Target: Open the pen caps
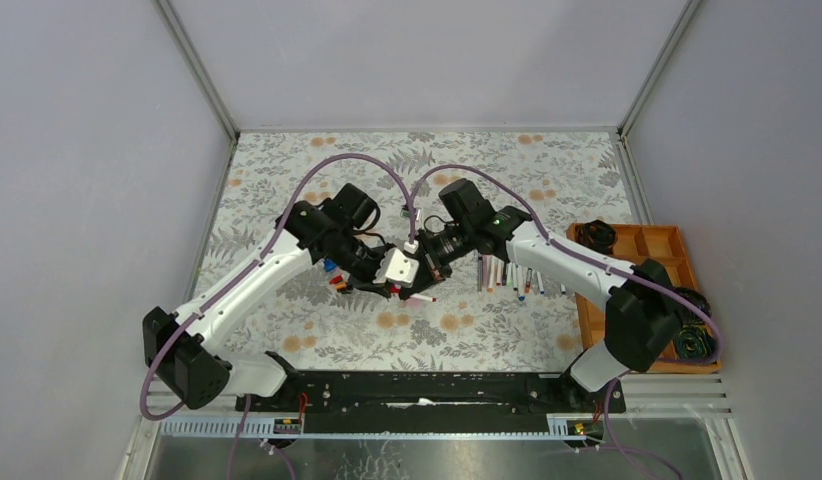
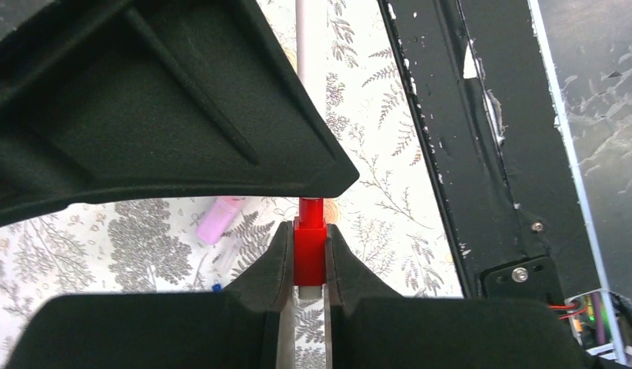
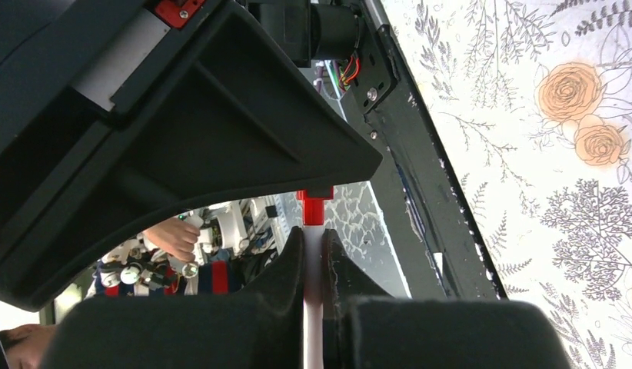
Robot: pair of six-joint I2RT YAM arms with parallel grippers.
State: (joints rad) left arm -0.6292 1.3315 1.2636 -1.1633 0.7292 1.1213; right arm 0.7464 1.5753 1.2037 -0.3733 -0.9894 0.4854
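Left gripper: the left gripper is almost closed, and its two fingers pinch the red cap from both sides.
Right gripper: the right gripper is closed nearly to the end on the white barrel of the same pen, a little behind the cap.
Place of the pen: it is in the air over the table, to the left of the wooden tray and well apart from it. The row of pens lies between it and the tray.
Weight: I judge it very light, so you need little force to carry it.
Stiffness: it looks like thin hard plastic, so the barrel can bend or crack if you pull at an angle.
Surface: it is smooth and probably slippery, and the cap is short, so the fingers have little area to hold.
Where to hold: keep the cap by its sides and the barrel near the cap, and pull straight along the pen.
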